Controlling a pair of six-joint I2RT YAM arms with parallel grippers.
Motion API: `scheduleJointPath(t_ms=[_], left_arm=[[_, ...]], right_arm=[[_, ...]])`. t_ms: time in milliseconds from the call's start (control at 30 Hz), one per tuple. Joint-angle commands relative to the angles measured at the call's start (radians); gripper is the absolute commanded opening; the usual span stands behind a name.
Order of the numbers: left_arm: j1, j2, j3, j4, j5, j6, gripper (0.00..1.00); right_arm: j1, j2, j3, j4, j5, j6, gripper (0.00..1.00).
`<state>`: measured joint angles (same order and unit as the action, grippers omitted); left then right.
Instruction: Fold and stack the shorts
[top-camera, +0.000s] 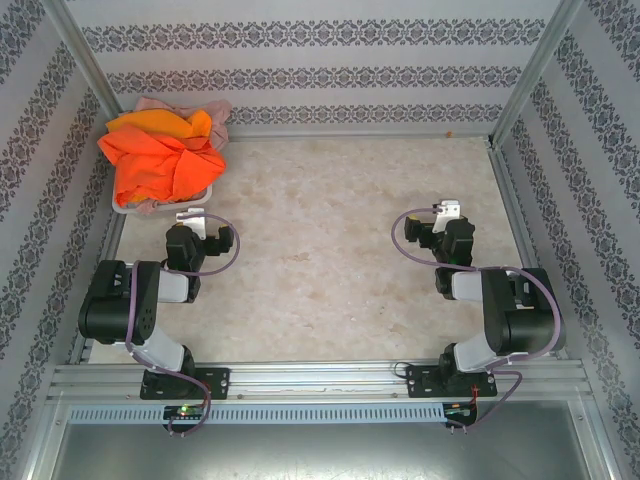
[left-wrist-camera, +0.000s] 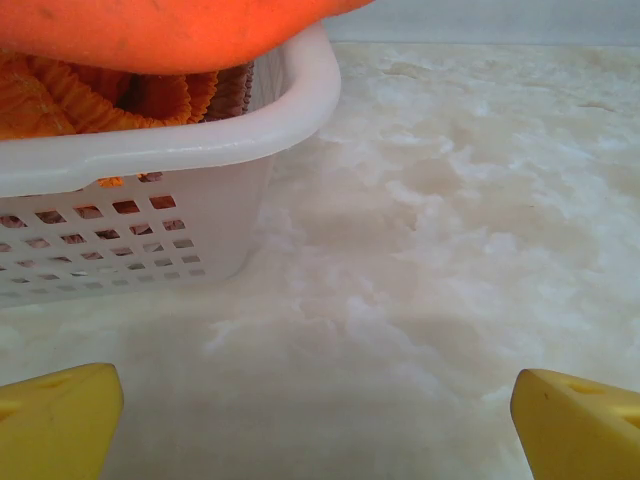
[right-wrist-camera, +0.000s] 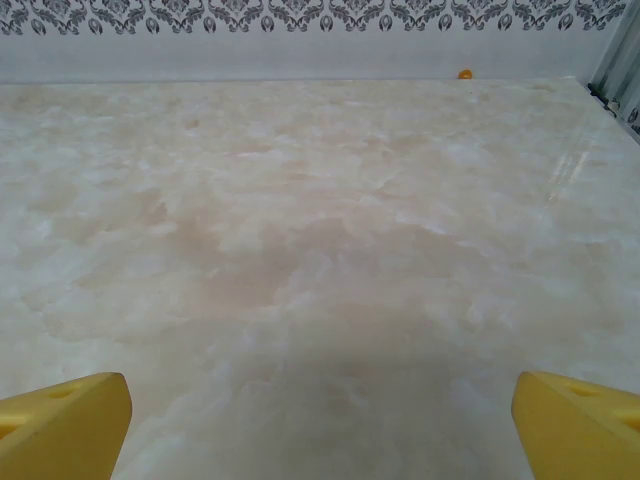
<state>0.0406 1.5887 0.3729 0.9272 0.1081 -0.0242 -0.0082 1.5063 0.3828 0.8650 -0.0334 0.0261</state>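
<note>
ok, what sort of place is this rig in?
Likely a lab test booth, not a home: wallpapered panels on metal framing box in a marble-look table, with a laundry basket of shorts in the corner.

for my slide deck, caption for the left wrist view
Open left end effector faces a white mesh basket heaped with orange shorts

shorts (top-camera: 150, 165): red-orange, bright orange, dusty pink
basket (left-wrist-camera: 180, 145): white
worktop (top-camera: 330, 250): cream marbled
walls (top-camera: 320, 35): white, grey damask bands
</note>
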Motion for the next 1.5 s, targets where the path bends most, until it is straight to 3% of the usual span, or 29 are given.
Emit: scheduleJointPath(t_ms=[0, 800, 967, 1067, 1267, 1367, 1467], left_arm=[[-0.001, -0.004, 0.015, 0.008, 0.000, 0.012, 1.00], [-0.001, -0.005, 0.007, 0.022, -0.025, 0.001, 1.00], [-0.001, -0.132, -0.085, 0.083, -0.070, -0.013, 1.00], [-0.001, -0.326, -0.114, -0.074, -0.129, -0.079, 1.00], [0.001, -0.758, 0.036, -0.709, -0.171, -0.277, 1.00], [0.005, -0.794, 0.208, -0.941, -0.176, -0.294, 1.00], [0.030, -0.699, 0.435, -1.134, -0.126, -0.290, 1.00]], right_arm=[[0.013, 0.000, 0.008, 0.014, 0.014, -0.003, 0.98], [0.011, -0.008, 0.011, 0.006, 0.037, 0.008, 0.98], [0.017, -0.194, 0.004, -0.136, 0.049, 0.011, 0.98], [0.018, -0.370, 0.008, -0.308, 0.026, 0.059, 0.98], [0.022, -0.634, 0.051, -0.620, -0.064, 0.189, 0.98], [0.022, -0.701, 0.065, -0.700, -0.124, 0.231, 0.98], [0.023, -0.727, 0.089, -0.765, -0.198, 0.258, 0.98]])
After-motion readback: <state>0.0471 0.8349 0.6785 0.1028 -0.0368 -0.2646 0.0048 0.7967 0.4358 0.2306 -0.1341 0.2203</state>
